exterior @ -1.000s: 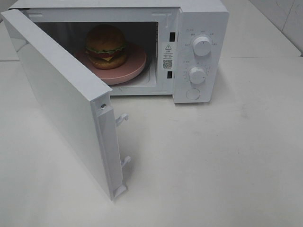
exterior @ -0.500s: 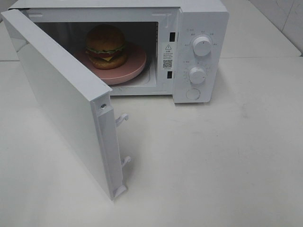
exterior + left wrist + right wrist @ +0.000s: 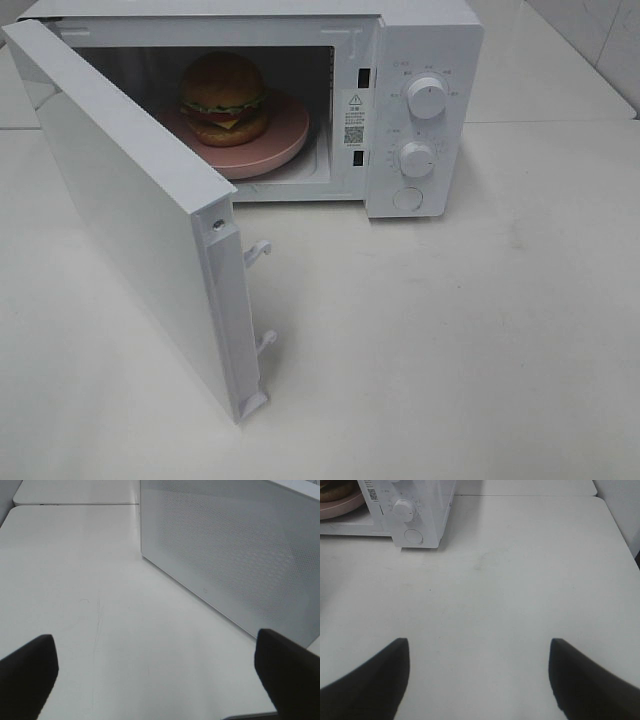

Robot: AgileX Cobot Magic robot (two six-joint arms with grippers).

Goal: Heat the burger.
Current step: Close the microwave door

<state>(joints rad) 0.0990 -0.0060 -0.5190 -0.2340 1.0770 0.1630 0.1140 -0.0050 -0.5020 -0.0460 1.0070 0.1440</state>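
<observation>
Orange-brown burger (image 3: 224, 97) sat on a pink plate (image 3: 285, 135) inside the white microwave (image 3: 430, 40), door (image 3: 130, 220) swung wide; the right gripper (image 3: 479, 650) hung over the table (image 3: 520, 580), jaws spread, holding nothing, well apart from it; the left gripper (image 3: 155, 652), likewise spread and bare, faced a white dotted panel (image 3: 225, 555).

We see a white box-shaped microwave (image 3: 425, 50) on a white tabletop (image 3: 480, 330), its flat white door (image 3: 130, 200) swung wide open. Inside, a small round burger with a golden-brown bun (image 3: 223, 95) sits on a flat pinkish-red round plate (image 3: 285, 135).
</observation>
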